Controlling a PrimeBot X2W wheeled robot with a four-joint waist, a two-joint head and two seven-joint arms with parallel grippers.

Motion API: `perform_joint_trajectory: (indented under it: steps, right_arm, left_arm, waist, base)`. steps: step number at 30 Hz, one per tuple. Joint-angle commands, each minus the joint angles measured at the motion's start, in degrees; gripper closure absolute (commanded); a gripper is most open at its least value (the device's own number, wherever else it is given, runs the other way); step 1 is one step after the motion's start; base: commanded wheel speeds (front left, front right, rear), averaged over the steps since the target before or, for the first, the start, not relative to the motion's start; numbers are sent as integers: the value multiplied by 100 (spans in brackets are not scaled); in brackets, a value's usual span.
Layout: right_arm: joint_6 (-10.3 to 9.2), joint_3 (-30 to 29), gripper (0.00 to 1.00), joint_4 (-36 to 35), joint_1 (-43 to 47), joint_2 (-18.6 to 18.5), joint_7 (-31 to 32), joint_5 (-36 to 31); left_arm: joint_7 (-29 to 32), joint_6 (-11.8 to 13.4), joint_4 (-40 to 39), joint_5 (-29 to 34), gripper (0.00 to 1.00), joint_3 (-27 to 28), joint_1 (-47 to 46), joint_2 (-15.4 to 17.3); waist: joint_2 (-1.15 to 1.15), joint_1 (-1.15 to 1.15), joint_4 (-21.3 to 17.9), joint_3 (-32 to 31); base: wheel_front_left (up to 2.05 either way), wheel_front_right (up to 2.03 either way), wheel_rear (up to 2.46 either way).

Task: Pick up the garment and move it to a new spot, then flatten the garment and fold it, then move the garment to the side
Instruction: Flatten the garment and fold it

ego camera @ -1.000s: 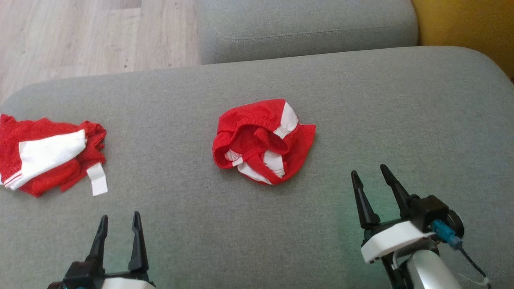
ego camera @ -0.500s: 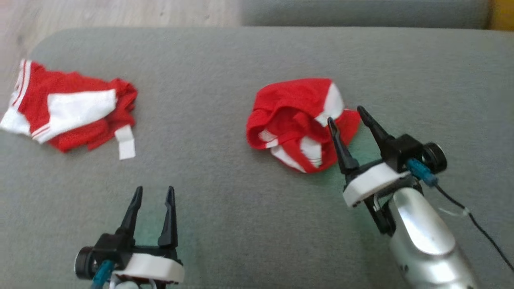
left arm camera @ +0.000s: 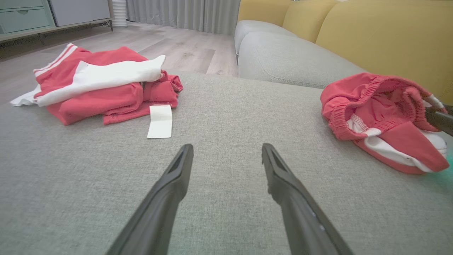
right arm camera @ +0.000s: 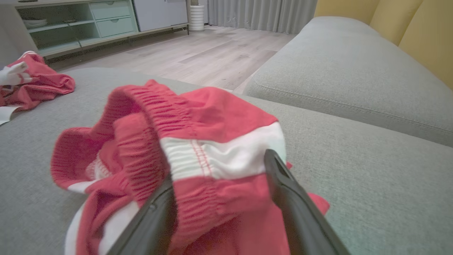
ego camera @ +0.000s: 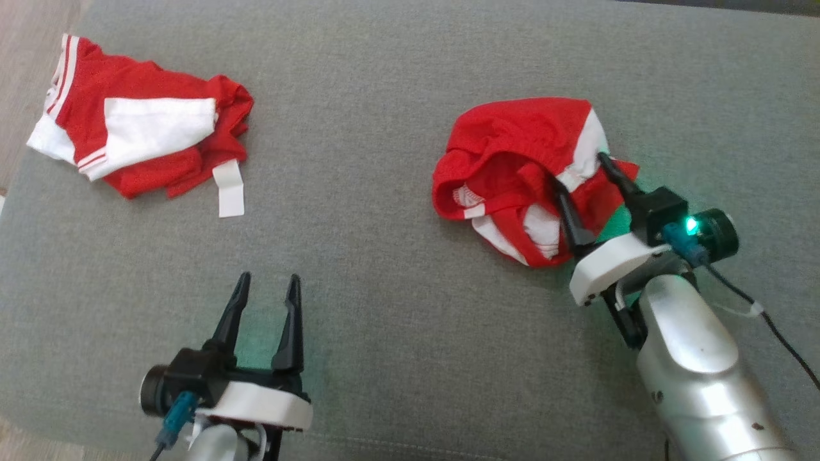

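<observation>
Of two garments, the folded garment (ego camera: 141, 137) lies apart; the crumpled garment (ego camera: 512, 147) sits between the released right claw (ego camera: 579, 171); the left claw (ego camera: 268, 278) hovers released.

Legible text, brands, numbers, signs: none readable; white tag (ego camera: 230, 189) at the edge of the left-hand red-and-white clothing pile (ego camera: 147, 125) shows a plain face, print if any too small to tell; crumpled red-and-white garment (ego camera: 512, 137) bears plain white panels and stitching, no lettering discernible
</observation>
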Motion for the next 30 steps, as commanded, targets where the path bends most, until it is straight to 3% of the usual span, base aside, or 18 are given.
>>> perform_joint_trajectory:
  steps: [1, 6, 7, 8, 12, 17, 24, 30]
  right_arm:
    - [37, 18, 0, -93, -210, 39, -37, -33]
    - [37, -72, 0, -4, -395, 39, -37, -71]
    - [37, -94, 41, -6, -423, 39, -37, -25]
    - [37, -126, 100, -60, -447, 39, -37, 28]
    - [37, -256, 100, -298, -407, 39, -37, 186]
    - [37, -661, 100, -1086, -329, 39, -37, 457]
    - [37, -1349, 100, -1626, -753, 15, -37, 7]
    - [37, -1326, 100, -1609, -1240, -200, -37, -174]
  left_arm:
    - [-30, 13, -152, -36, 0, 115, -213, 11]
    - [-30, 9, -175, -95, 0, 39, -328, 11]
    - [-30, 10, -177, -105, 0, 32, -336, 11]
    - [-30, 9, -179, -110, 0, 24, -339, 11]
    - [-30, 3, -180, -119, 0, 22, -297, 11]
    - [-30, -7, -127, -112, 0, 91, -96, 11]
    - [-30, -25, -45, -90, 0, 61, 94, 11]
    - [-30, -47, 49, -101, 0, -46, 291, 11]
  waist:
    - [0, -1, 48, 47]
    - [0, -1, 120, 128]
    - [0, -1, 128, 138]
    - [0, -1, 132, 144]
    - [0, -1, 102, 115]
    - [0, -1, -119, -158]
    - [0, -1, -376, -629]
    - [0, -1, -398, -985]
  base:
    - [0, 0, 0]
    - [0, 0, 0]
    - [0, 0, 0]
    - [0, 0, 0]
    - [0, 0, 0]
    - [0, 0, 0]
    - [0, 0, 0]
    - [0, 0, 0]
